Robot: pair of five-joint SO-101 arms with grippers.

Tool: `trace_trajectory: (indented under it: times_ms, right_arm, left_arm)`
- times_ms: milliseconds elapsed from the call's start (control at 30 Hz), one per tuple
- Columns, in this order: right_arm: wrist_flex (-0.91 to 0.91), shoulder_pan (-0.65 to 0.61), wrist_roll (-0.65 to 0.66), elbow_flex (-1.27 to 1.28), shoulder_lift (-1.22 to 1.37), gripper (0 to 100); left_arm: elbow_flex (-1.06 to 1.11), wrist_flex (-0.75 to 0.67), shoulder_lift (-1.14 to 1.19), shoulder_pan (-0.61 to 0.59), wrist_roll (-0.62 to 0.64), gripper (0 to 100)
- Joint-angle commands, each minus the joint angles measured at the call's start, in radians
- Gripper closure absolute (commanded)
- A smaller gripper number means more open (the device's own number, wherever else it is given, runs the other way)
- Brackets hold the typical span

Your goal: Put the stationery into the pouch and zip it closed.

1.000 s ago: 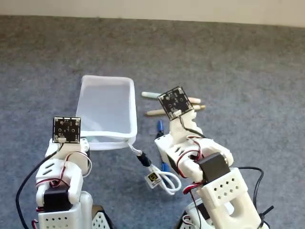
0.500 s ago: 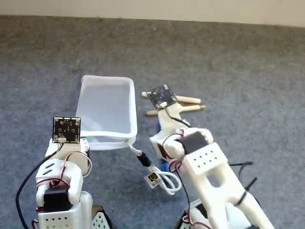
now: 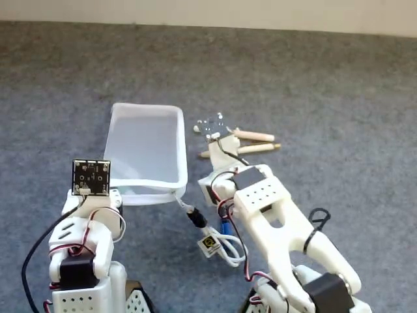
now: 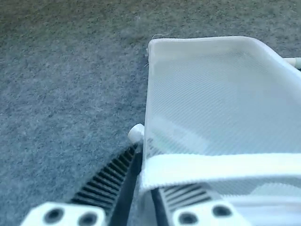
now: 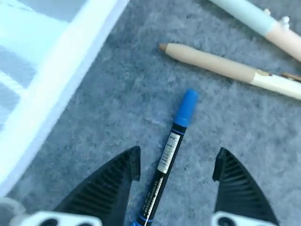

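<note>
A translucent white pouch (image 3: 146,153) lies open on the grey carpet. My left gripper (image 4: 146,188) is at the pouch's near corner, shut on its white rim band (image 4: 221,167). To the right of the pouch lies a blue pen (image 5: 171,148), which sits between the fingers of my open right gripper (image 5: 174,188). A short piece of the blue pen (image 3: 225,227) shows under the right arm. Beyond it lie a beige pen (image 5: 221,68) and a pale blue and pink pen (image 5: 263,23), also visible as the beige pen (image 3: 251,149) and the pastel pen (image 3: 254,135).
The pouch's zipper pull, with a white cord loop and a small tag (image 3: 210,243), trails on the carpet between the two arm bases. The pouch rim (image 5: 61,75) runs close beside the right gripper's finger. Open carpet lies beyond and to the right of the pens.
The right arm has stretched forward and tilted down over the blue pen, its wrist moving toward the pens. The left arm and the pouch have stayed still.
</note>
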Motion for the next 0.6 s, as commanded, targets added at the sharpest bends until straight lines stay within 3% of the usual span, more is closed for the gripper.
trace_trajectory:
  times_ms: [0,133,567]
  right_arm:
    - [-0.05,0.012,-0.008,-0.056,0.012,77.0]
    - [-0.064,0.012,-0.008,-0.082,0.048,83.4]
    - [-0.064,0.079,-0.012,-0.211,0.246,83.6]
  left_arm:
    - [-0.061,0.005,0.008,-0.015,-0.006,99]
    - [-0.059,0.005,0.008,-0.015,-0.006,99]
    - [-0.059,0.006,0.008,-0.015,-0.006,99]
